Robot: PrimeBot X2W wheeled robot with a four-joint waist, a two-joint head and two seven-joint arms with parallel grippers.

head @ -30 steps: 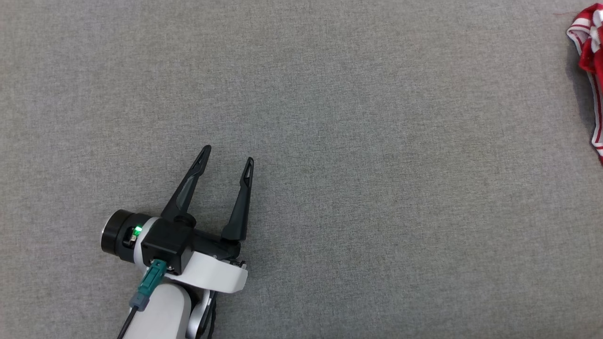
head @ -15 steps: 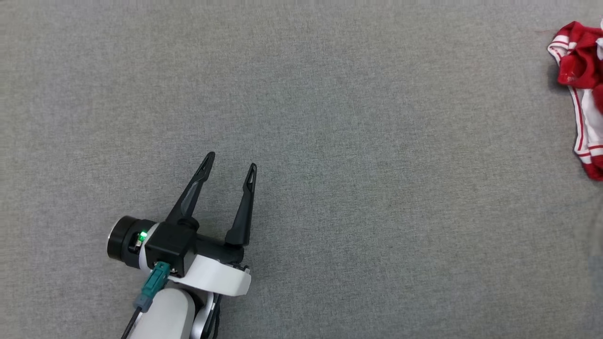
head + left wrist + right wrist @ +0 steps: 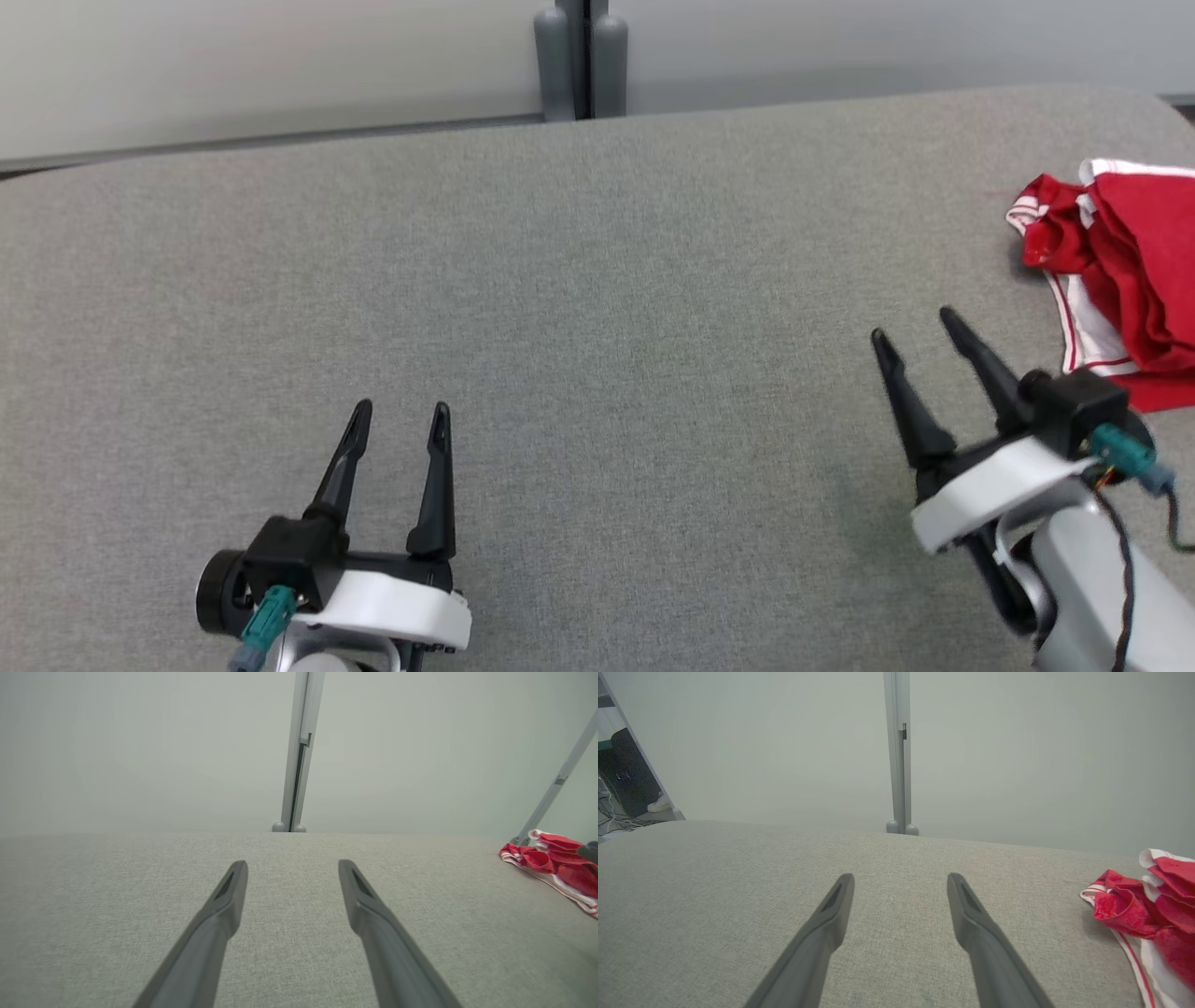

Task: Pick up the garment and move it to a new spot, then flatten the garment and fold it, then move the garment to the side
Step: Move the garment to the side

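Garment (image 3: 1125, 271) of red cloth with white striped trim lies bunched in loose layers at the far right edge of a grey fabric-covered counter (image 3: 597, 308), partly cut off by the head view's border. We see the left gripper (image 3: 401, 408) low on the left, its two dark fingers spread apart and holding nothing, hovering over bare counter well apart from the cloth. The right gripper (image 3: 913, 325) sits near the garment, just short of its nearer edge, fingers also spread and empty, pointing up and slightly away from it. This arrangement fits two stages: a heap waiting to be lifted to a new spot, or a garment already set aside after folding, though the layers look uneven rather than neatly squared. We judge that, if a grasp is due, the right gripper is the better placed, and it should close on an upper fold near the white trim rather than drag its tips along the counter fabric. If the cloth is already put aside, both arms need only stay clear of it. A grey post (image 3: 579, 56) stands behind the counter against a pale wall. We can read no brand, label or writing on the garment or elsewhere.
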